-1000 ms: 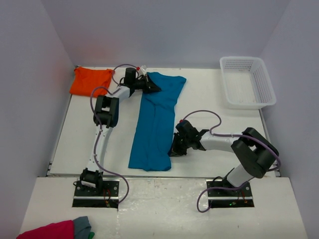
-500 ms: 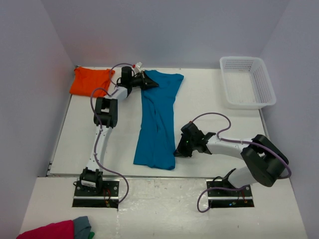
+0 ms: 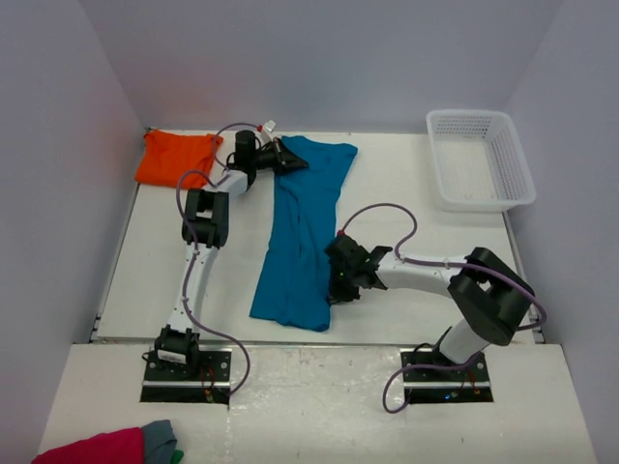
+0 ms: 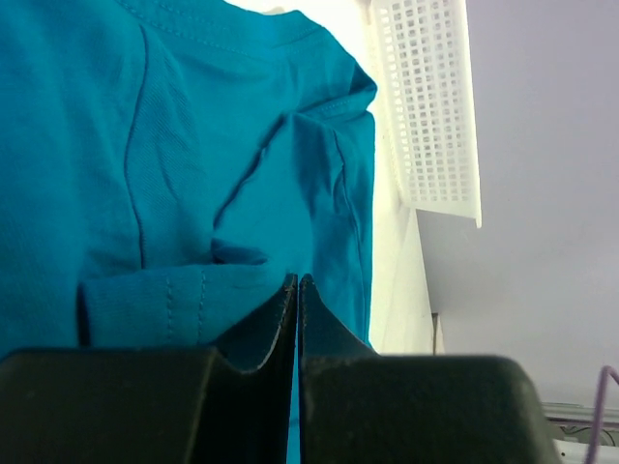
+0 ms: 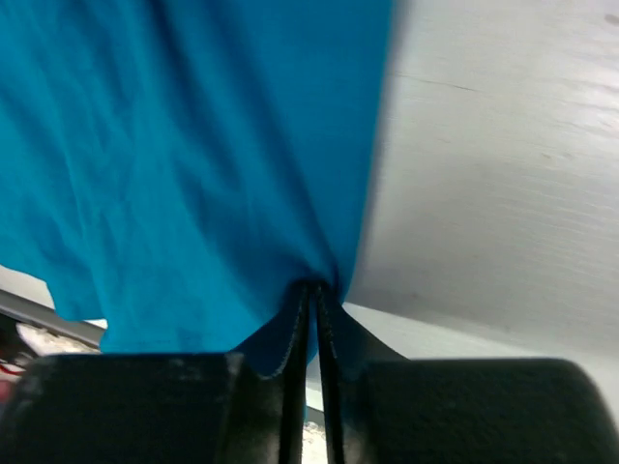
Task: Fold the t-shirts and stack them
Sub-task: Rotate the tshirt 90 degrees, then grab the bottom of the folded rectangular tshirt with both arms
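The teal-blue t-shirt (image 3: pixel 302 232) lies folded lengthways in a long strip down the middle of the table. My left gripper (image 3: pixel 286 159) is shut on its far left corner; the left wrist view shows the fingers (image 4: pixel 296 290) pinching teal cloth (image 4: pixel 174 145). My right gripper (image 3: pixel 335 287) is shut on the shirt's near right edge, with cloth (image 5: pixel 193 164) bunched between the jaws at the gripper (image 5: pixel 313 288). The orange t-shirt (image 3: pixel 178 157) lies folded at the far left corner.
A white plastic basket (image 3: pixel 480 159) stands at the far right; it also shows in the left wrist view (image 4: pixel 426 106). A crimson-pink cloth (image 3: pixel 92 449) and a grey cloth (image 3: pixel 161 440) lie off the table at the near left.
My right gripper swung out right and toward the front edge, then back left with the shirt's near edge. The near part of the shirt shifted left. The left gripper barely moved in the last half second.
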{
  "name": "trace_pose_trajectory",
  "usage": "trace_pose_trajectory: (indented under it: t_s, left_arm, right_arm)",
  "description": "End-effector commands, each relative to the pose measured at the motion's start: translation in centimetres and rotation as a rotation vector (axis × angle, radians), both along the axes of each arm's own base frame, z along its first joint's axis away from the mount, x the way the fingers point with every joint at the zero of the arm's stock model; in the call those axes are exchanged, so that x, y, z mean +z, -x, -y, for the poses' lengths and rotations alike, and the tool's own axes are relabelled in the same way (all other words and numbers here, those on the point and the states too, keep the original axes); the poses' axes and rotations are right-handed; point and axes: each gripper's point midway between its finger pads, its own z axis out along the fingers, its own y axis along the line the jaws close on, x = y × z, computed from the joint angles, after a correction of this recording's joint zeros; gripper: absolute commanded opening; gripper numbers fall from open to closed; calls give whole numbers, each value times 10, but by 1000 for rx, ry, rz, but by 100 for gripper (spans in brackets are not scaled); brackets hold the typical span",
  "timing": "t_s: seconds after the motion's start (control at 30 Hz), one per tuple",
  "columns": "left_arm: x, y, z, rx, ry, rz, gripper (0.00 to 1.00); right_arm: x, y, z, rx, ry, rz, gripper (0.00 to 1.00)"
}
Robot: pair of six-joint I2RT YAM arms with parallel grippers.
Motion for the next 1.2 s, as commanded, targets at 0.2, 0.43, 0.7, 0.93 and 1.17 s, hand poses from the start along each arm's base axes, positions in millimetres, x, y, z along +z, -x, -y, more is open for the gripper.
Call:
trace_pose_trajectory:
  t_s: [0.2,0.43,0.7,0.93,1.17]
  left_arm:
    - [85,19,13,-46,-34,153,9]
    - [166,40,18,-47,-77,287,45]
    - [198,91,-25,191,-405,213,44]
    - [151,233,-47,212,-708,100,44]
    - [111,306,-109,261,-840,-25,58]
  right_arm:
    - [37,-15,-12,202,128,143,21]
    - [85,-20,-2,194,125,262,32]
    - [82,27,5,226,-49,197,34]
    - [85,58,4,207,-297,228,45]
    - [68,73,-1,169,-460,200,54]
